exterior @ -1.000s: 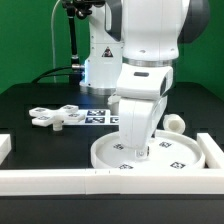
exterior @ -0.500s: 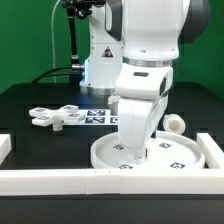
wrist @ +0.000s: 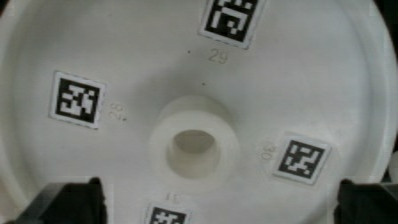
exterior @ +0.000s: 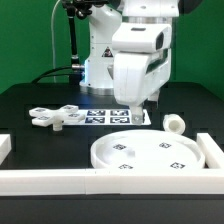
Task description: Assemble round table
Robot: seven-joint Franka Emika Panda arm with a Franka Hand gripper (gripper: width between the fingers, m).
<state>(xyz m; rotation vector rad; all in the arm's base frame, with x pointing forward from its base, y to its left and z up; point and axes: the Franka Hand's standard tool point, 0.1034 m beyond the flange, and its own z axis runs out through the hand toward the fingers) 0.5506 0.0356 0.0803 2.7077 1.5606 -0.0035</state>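
The large round disc (exterior: 150, 152) lies flat on the table against the white rails, tags facing up. It fills the wrist view (wrist: 160, 90), with its centre hole (wrist: 192, 147) below the hand. My gripper (exterior: 135, 108) hangs above the disc's centre, clear of it. It is open and empty, and its dark fingertips (wrist: 71, 200) stand wide apart in the wrist view. The short cylindrical leg (exterior: 174, 124) lies beside the disc at the exterior view's right. The four-lobed cross base (exterior: 55, 117) lies at the exterior view's left.
The marker board (exterior: 100, 116) lies behind the disc near the robot's base. A white rail (exterior: 50, 180) runs along the front and another (exterior: 213, 150) along the exterior view's right. A short rail end (exterior: 4, 145) sits at the left edge.
My gripper has risen from low over the disc's centre, almost straight up. The disc has stayed where it was.
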